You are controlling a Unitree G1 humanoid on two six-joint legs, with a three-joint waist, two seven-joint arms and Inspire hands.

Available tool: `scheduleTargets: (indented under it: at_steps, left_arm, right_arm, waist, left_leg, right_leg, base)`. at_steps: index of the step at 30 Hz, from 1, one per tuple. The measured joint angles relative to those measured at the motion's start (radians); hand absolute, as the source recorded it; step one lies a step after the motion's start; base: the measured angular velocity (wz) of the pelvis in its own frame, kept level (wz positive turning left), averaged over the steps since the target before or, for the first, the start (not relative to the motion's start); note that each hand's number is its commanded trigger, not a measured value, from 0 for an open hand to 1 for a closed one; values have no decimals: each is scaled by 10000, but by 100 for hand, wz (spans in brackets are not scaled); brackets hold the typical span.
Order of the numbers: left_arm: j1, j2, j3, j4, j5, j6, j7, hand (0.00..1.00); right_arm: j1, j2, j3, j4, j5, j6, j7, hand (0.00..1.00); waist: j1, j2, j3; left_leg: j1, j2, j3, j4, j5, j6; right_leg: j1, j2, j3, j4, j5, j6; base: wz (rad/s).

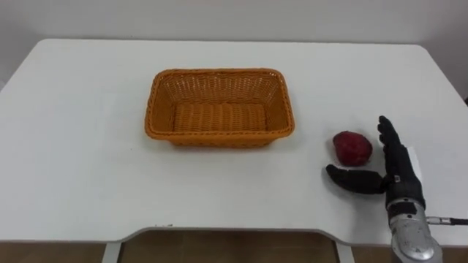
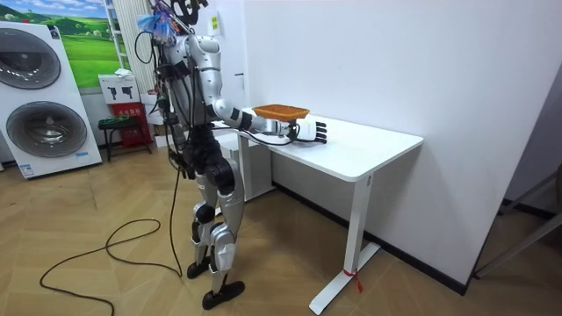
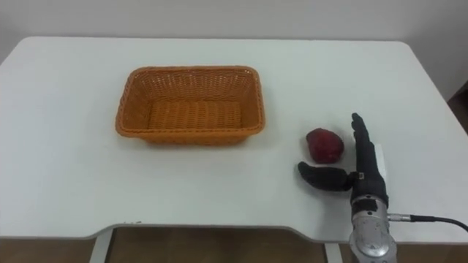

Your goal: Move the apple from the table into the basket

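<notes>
Black and jointed, the robot's right hand (image 1: 400,174) lies low over the near right part of the white table (image 1: 73,146). It is spread wide, with its fingers (image 1: 387,135) running straight out toward the far side and the thumb (image 1: 351,179) angled off to the left, and it has hold of nothing. The dark red apple (image 1: 352,147) sits on the tabletop in the crook between them, just left of the fingers and just beyond the thumb. Whether the hand touches it I cannot tell from here. The silver wrist comes in over the near right edge of the table.

Further left, well apart from hand and apple, an orange wicker basket (image 1: 219,73) stands around the middle of the table. It is rectangular, with a long side toward the robot and its woven bottom in plain sight.

Seen from across the room, the robot stands upright on the wooden floor (image 2: 351,290) at the end of the table toward the room view's left. Its right arm is stretched forward over the top, the hand just beside the basket. Behind it, two white washing machines (image 2: 44,96) stand by the wall, under a green landscape poster (image 2: 88,44).
</notes>
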Motion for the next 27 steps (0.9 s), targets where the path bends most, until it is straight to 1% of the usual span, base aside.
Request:
scheduleTargets:
  at_steps: [3, 5, 8, 12, 15, 18, 22, 25, 27]
  left_arm:
    - [-77, -2, -2, -2, 5, -6, 6, 0]
    - [-84, -1, -2, -1, 6, -24, 50, 0]
    - [-80, -2, -1, -1, 7, -62, 66, 0]
    - [-107, -2, 0, -1, 12, -72, 66, 0]
    - [-139, -5, 0, -10, 30, -82, 66, 0]
    - [-135, -11, 18, 5, 39, -93, 49, 0]
    - [-134, -13, 16, 101, 39, -84, -44, 0]
    - [-138, -23, 12, 129, 36, -72, -62, 0]
    - [-145, -23, 12, 131, 36, -70, -61, 0]
  right_arm:
    - [-104, -13, -52, 321, -296, -129, -290, 100]
    - [-151, -102, -85, 412, -335, -154, -426, 100]
    - [-225, -168, -152, 696, -407, -354, -587, 100]
    - [-328, -177, -261, 813, -409, -385, -677, 100]
    - [-312, -103, -246, 783, -405, -414, -675, 100]
    - [-283, -72, -230, 698, -462, -393, -653, 100]
    - [-318, 90, -209, 626, -632, -329, -620, 100]
    - [-313, 137, -135, 322, -674, -92, -609, 100]
    - [-313, 198, -127, 195, -704, -8, -642, 100]
  waist:
    - [-19, -36, 2]
    - [-21, -36, 4]
    - [-27, -32, 2]
    - [-37, -27, 2]
    - [-46, -21, -1]
    - [-27, -14, -2]
    - [37, 7, -3]
    - [24, 54, 20]
    - [25, 84, 39]
  left_leg:
    - [2, 1, 0, 17, -6, 5]
    - [8, 2, 0, 20, -9, 7]
    - [80, 12, 2, -6, -13, 0]
    - [78, 11, 8, -25, -15, -3]
    - [76, 14, 5, -28, -15, -3]
    - [80, 12, 6, -25, -15, -3]
    - [93, 11, 5, -22, -15, -2]
    - [86, 12, 1, -56, -16, 0]
    - [62, 11, -1, -57, -15, 1]
  right_leg:
    - [28, -4, -59, -5, 0, 0]
    - [41, -4, -65, -18, 0, 0]
    - [159, 15, -78, -157, 30, 3]
    - [159, 17, -80, -181, 30, 4]
    - [158, 19, -94, -166, 30, 4]
    - [151, 15, -95, -145, 31, 5]
    - [143, 9, -97, -87, 32, 4]
    - [112, 6, -96, -13, 32, 4]
    - [69, 5, -92, 9, 32, 4]
  base:
    - [0]
    - [0]
    - [0]
    - [0]
    - [0]
    - [0]
    - [0]
    - [0]
    - [0]
